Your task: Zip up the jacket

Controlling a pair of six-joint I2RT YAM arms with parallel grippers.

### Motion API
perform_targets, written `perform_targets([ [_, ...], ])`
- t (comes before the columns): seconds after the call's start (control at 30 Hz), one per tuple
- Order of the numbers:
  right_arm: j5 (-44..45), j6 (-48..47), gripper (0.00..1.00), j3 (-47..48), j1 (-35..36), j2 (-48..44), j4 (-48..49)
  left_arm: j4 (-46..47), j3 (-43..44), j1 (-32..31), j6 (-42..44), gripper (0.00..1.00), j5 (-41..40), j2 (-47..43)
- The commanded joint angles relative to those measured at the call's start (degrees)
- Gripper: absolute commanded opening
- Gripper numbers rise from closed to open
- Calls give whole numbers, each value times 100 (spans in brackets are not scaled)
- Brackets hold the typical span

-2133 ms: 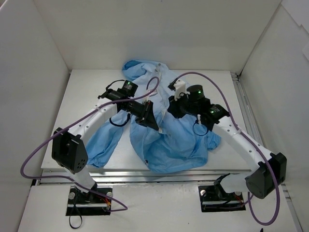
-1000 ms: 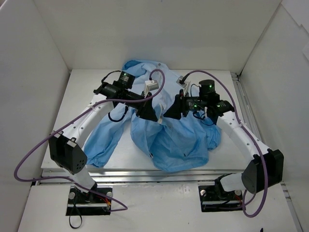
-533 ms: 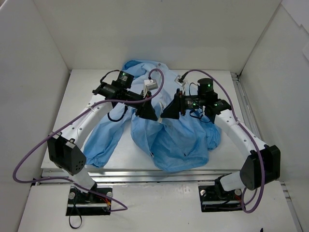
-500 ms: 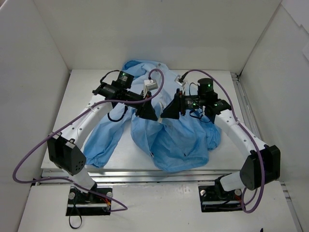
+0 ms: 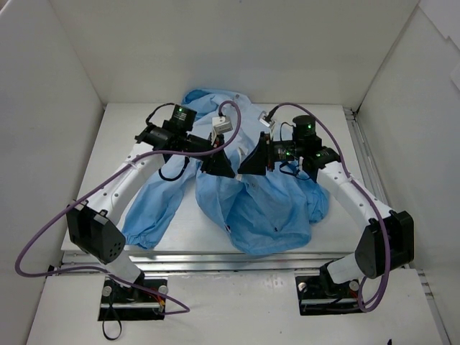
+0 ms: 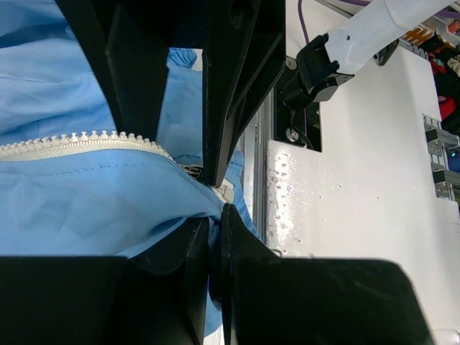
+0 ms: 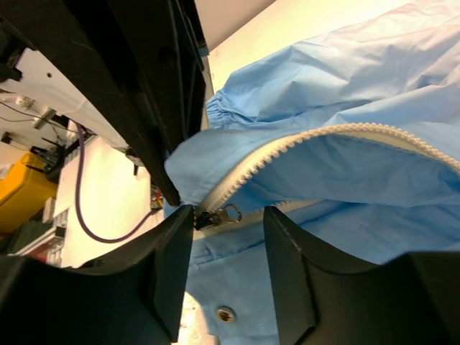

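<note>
- One jacket [image 5: 259, 208] lay on the bench [image 5: 122, 126]. Two arms worked over it, the left arm [image 5: 129, 176] and the right arm [image 5: 352, 194], each with one gripper.
- The jacket was light blue and crumpled, covering the middle of the bench. Its long axis ran from the far edge to the near edge. A bunched end sat close to the far edge, just left of centre, and the broad lower part reached almost to the near edge.
- One sleeve trailed off toward the near-left corner, its gathered cuff near the near edge. A smaller bunch of fabric lay toward the right edge.
- One white zipper [image 6: 79, 140] showed in the wrist views, its teeth forming two open rows, one along a lifted fabric edge and one below it.
- One metal slider [image 7: 215, 214] with a small pull sat at the end of those rows, and one round snap [image 7: 226, 313] lay on the fabric below it.
- The left gripper [image 5: 219, 167] and the right gripper [image 5: 251, 159] met tip to tip above the jacket's midline, at mid-bench.
- In the left wrist view, the left gripper [image 6: 215, 219] was clamped together on a fold of jacket fabric just under the zipper teeth, with only a thin slit between its fingers [image 6: 190, 277].
- In the right wrist view, the right gripper [image 7: 228, 210] stood with its fingers [image 7: 291, 266] apart. The slider lay in the gap, close against the tip of one finger.
</note>
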Motion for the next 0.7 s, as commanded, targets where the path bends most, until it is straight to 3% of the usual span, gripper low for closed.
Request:
perform_targets([
  [0.0,-245,154,39,20,10,-32,584,400,45,32,62,4,445,-376],
  [0.23,-192,233,9,-6,36,-155,593,418,10,32,18,4,393,-349],
  [0.33,-113,233,0,-59,36,-225,585,435,10,32,-26,4,392,-332],
  [0.67,247,172,0,-252,19,-541,593,453,-43,32,-157,3,489,-332],
])
